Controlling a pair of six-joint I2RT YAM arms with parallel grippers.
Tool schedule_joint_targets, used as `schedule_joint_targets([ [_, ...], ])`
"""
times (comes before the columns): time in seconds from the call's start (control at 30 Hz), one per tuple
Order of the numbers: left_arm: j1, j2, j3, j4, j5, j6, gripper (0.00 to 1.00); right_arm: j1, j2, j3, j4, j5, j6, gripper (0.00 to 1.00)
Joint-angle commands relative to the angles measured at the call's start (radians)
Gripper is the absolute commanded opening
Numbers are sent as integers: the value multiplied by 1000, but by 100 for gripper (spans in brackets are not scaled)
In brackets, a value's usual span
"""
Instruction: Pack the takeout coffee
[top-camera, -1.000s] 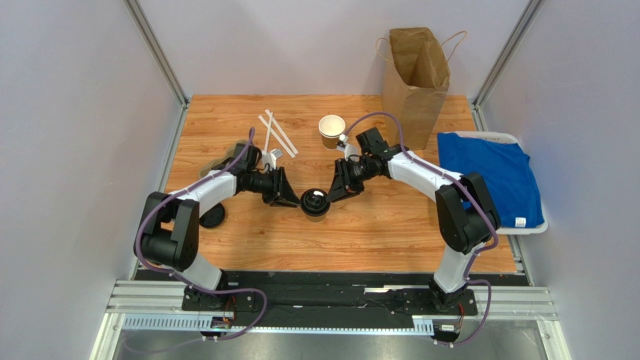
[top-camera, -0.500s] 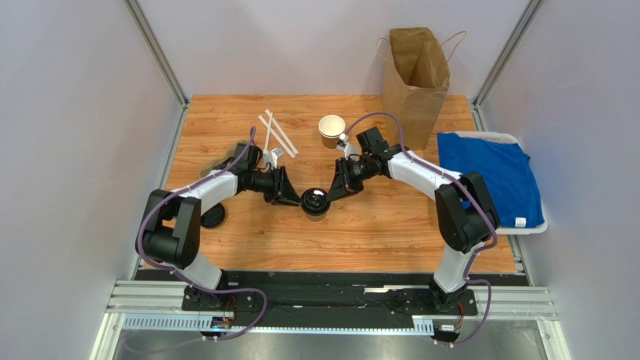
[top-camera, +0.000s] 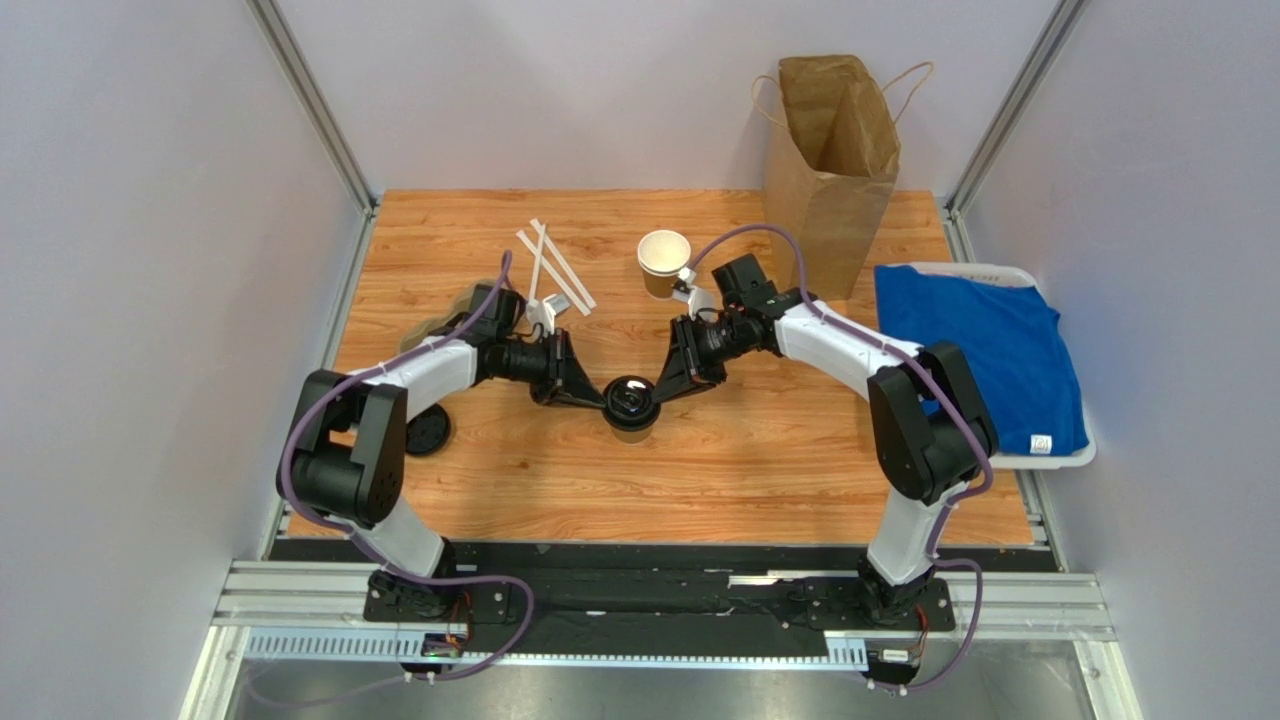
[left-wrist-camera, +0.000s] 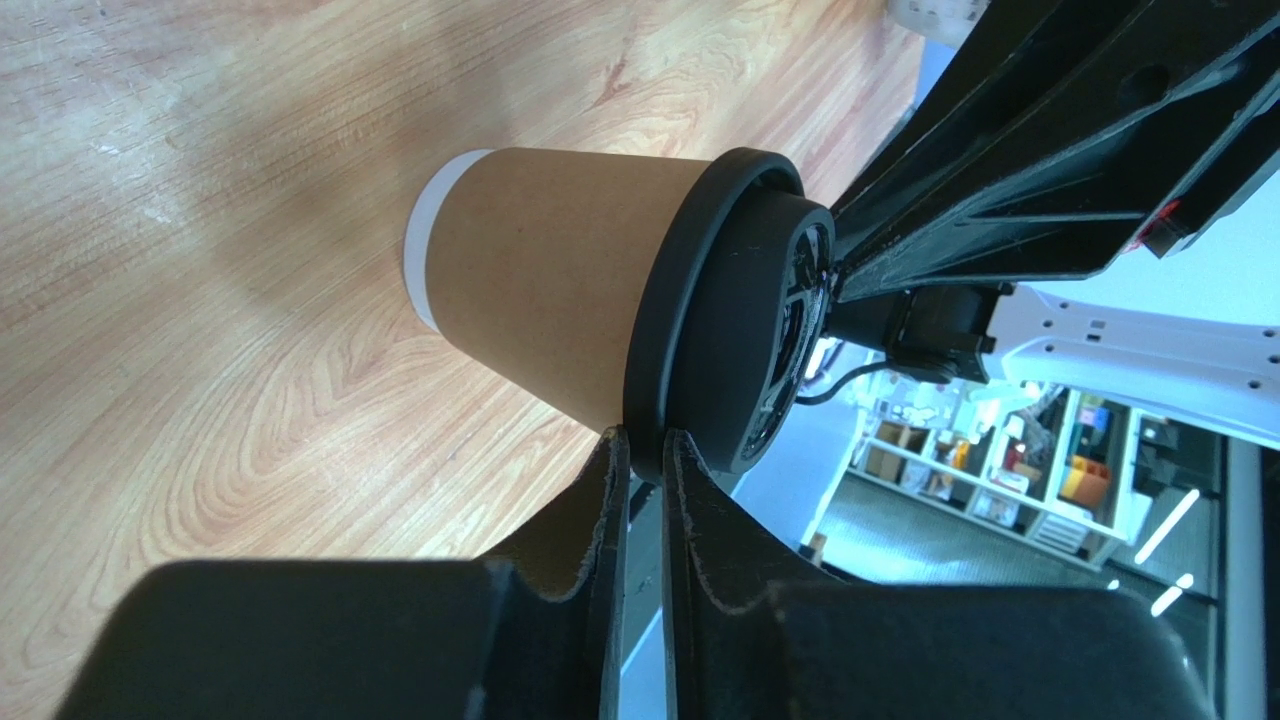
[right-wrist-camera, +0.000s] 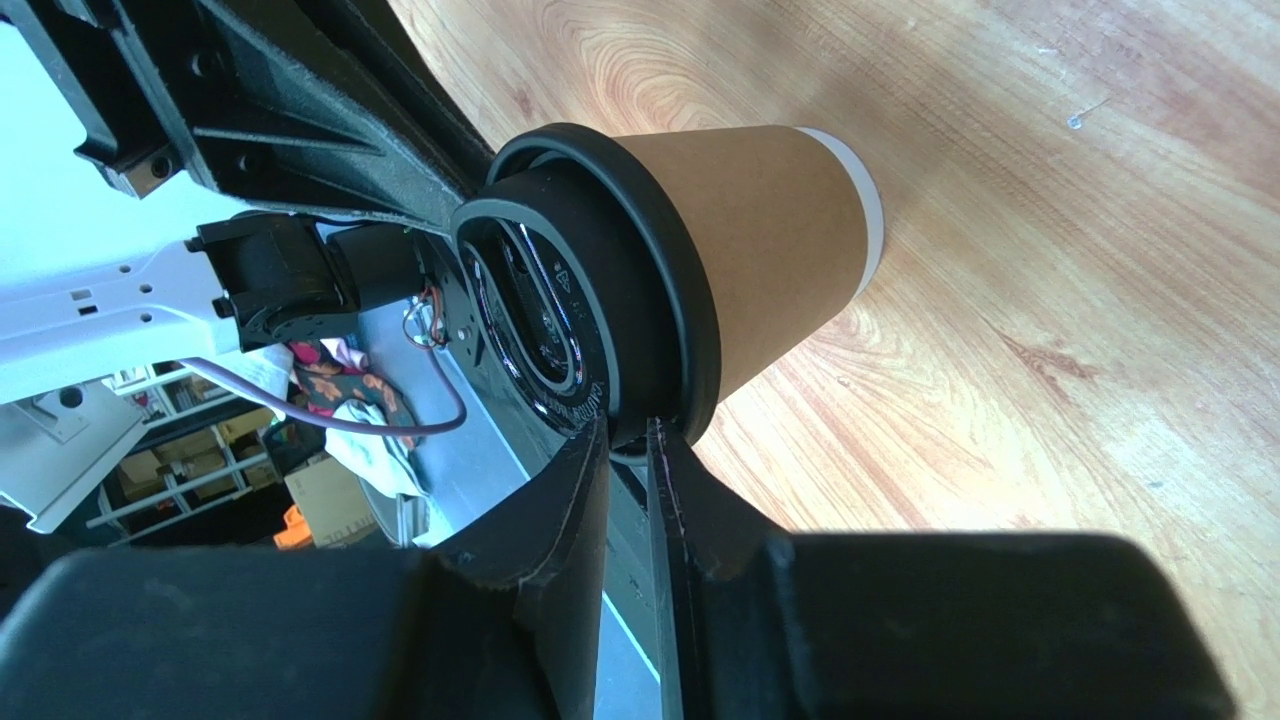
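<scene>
Coffee cup (top-camera: 630, 408), upright mid-table (top-camera: 751, 465), well apart from the bag (top-camera: 831, 150); we find left gripper (left-wrist-camera: 639, 458) and right gripper (right-wrist-camera: 628, 435) both pinching its lid (left-wrist-camera: 721, 315) rim from opposite sides; risk: uneven pull pops the lid, cup tips.
</scene>
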Motion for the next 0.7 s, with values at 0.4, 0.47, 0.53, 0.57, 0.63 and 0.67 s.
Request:
schedule_joint_targets([
  [0.4, -5, 147, -4, -6, -146, 84, 0, 9, 86, 21, -39, 118, -58, 18],
  [0.47, -5, 162, -4, -14, -169, 96, 0, 10, 95, 21, -39, 124, -63, 17],
  [0.53, -5, 176, -2, -29, -190, 105, 0, 10, 99, 23, -42, 123, -66, 18],
  [0.57, -5, 178, 1, -34, -190, 110, 0, 12, 104, 24, -42, 120, -67, 18],
  [0.63, -5, 176, 13, -42, -181, 111, 0, 12, 103, 32, -44, 114, -69, 18],
  [0.67, -5, 172, 18, -45, -179, 110, 0, 12, 96, 35, -47, 106, -71, 18],
])
